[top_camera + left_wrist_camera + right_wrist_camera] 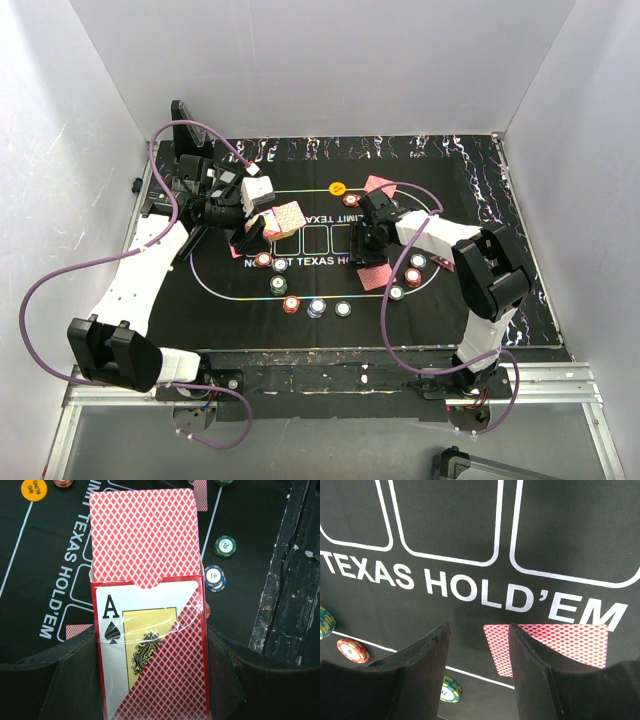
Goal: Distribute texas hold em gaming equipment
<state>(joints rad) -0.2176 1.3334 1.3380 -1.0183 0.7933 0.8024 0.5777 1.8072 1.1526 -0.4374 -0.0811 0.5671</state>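
Over the mat's (470,535) left part, the left hand (150,690) is clamped on the card box (160,645), with red-backed cards (142,535) sticking out its far end. The right hand (477,630) hangs low with a wide gap, a face-down card (570,640) right by one finger and a red chip (352,650) nearby.

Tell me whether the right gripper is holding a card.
No: the right gripper is open and empty; a card lies on the mat.

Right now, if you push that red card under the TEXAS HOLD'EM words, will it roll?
Probably not: the red-backed card lies flat on the black mat, so it should slide. It looks paper-thin, so likely light and bendy. Lying flush, it may be hard for the right fingers to lift.
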